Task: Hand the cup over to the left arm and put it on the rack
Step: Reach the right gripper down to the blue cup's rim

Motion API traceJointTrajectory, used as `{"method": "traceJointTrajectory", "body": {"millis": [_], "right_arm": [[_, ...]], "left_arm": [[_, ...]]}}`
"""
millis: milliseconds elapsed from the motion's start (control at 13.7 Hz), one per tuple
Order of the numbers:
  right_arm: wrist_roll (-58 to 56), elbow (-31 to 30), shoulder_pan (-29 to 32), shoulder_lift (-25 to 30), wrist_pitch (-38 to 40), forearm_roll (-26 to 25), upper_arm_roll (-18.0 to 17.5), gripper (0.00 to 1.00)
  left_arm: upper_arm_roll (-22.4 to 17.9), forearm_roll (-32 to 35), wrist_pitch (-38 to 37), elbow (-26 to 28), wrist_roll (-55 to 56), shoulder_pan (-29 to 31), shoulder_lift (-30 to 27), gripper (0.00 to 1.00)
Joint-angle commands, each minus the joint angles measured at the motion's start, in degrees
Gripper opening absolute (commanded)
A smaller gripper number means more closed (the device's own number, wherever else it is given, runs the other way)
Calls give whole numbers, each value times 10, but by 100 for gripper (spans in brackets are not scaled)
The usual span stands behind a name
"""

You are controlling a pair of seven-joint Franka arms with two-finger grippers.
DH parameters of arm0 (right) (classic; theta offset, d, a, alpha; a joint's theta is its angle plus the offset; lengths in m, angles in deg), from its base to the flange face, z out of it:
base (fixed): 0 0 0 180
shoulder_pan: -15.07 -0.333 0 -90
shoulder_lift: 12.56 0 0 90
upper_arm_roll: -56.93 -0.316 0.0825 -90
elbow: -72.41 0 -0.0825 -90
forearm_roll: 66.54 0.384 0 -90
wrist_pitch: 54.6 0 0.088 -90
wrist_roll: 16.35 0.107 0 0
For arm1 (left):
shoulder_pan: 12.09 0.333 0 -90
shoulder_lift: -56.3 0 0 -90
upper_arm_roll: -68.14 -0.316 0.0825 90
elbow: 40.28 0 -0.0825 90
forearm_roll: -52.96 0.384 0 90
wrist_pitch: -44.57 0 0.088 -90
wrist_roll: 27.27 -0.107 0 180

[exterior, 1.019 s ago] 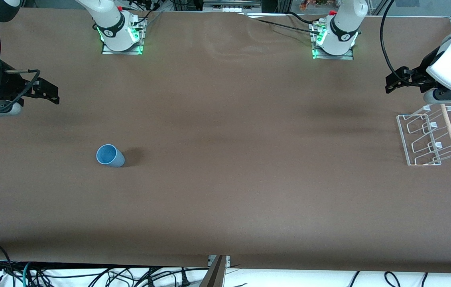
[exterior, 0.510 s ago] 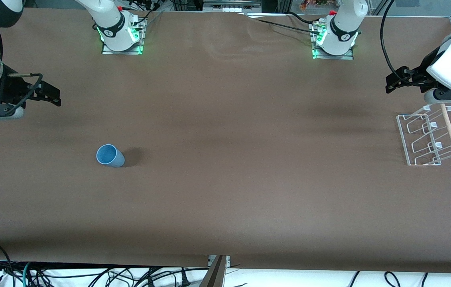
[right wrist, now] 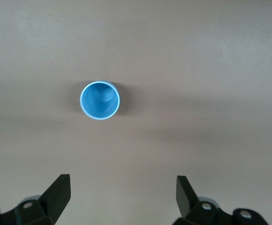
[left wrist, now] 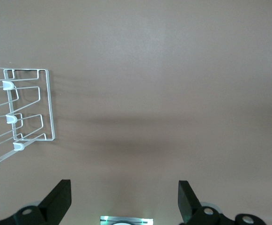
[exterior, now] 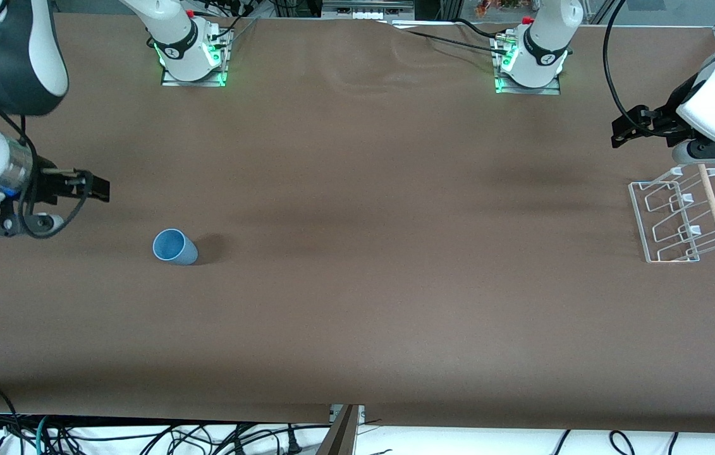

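The light-blue cup [exterior: 174,246] stands upright on the brown table toward the right arm's end; the right wrist view looks down into its open mouth [right wrist: 99,100]. My right gripper [exterior: 97,186] is open and empty, in the air over the table beside the cup, apart from it. The clear-white rack [exterior: 679,215] with its wooden dowel lies at the left arm's end and shows in the left wrist view [left wrist: 21,112]. My left gripper [exterior: 624,130] is open and empty, waiting above the table by the rack.
The two arm bases [exterior: 193,60] [exterior: 528,66] stand at the table's edge farthest from the front camera. Cables hang below the table's near edge [exterior: 344,414]. Bare brown table lies between cup and rack.
My right arm has swung down and toward the cup, its gripper now closer to it. The cup, the rack and the left arm have not moved.
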Motion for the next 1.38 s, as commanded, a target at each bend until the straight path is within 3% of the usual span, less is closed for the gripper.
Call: {"method": "traceJointTrajectory", "body": {"millis": [0,291,874,1311], "right_arm": [[-6,13,7,-41,-19,-7,-3,100],[-5,-8,11,-85,-70,1,-3,100],[-1,-138,15,-98,-228,35,-4,100],[2,-147,15,-124,-262,53,-4,100]], "left_arm": [[0,0,-10,-19,1,-4,8,100],[0,0,-10,-19,1,-4,8,100],[0,0,-11,-19,2,-4,8,100],[0,0,-11,-19,2,-4,8,100]]}}
